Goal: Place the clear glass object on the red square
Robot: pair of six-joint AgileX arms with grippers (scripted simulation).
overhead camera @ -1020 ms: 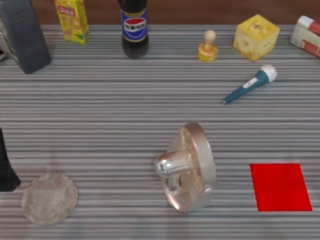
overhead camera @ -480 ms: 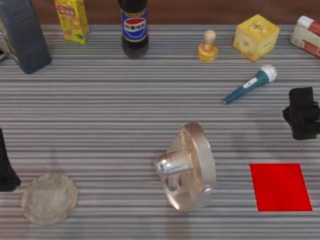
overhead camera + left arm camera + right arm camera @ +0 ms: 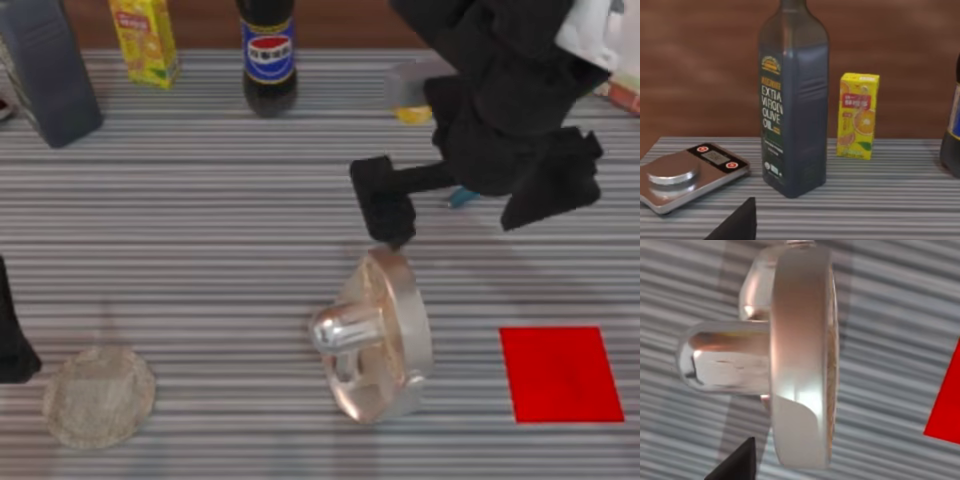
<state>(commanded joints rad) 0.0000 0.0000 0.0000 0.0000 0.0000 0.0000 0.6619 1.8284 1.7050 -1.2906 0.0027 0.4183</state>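
- Clear glass object (image 3: 385, 335) stands on its rim near the middle of the table (image 3: 200, 250), a little toward the right; its disc is upright and its stubby knob (image 3: 340, 332) points sideways toward the table's left.
- It lies directly below and in front of my right gripper (image 3: 385, 205), which hangs just above the top of the rim. In the right wrist view the disc (image 3: 802, 360) shows edge-on, so its thin rim runs along my line of approach.
- My right arm is much the nearer; my left gripper (image 3: 12, 345) sits parked at the left edge, well apart from the glass.
- Red square (image 3: 562, 373) lies flat to the right of the glass, near but not touching, with bare table between.
- I can't see both fingers of the right gripper clearly, so I cannot tell how wide it stands. The left one I cannot judge either.
- Half a second ago my right arm was only a dark shape at the right edge, beside the microphone (image 3: 458, 196). Now it reaches across the upper right of the table, hiding the yellow box and most of the microphone.
- Neither the glass nor the square has moved.
- My guess is the next move is closing on the rim.
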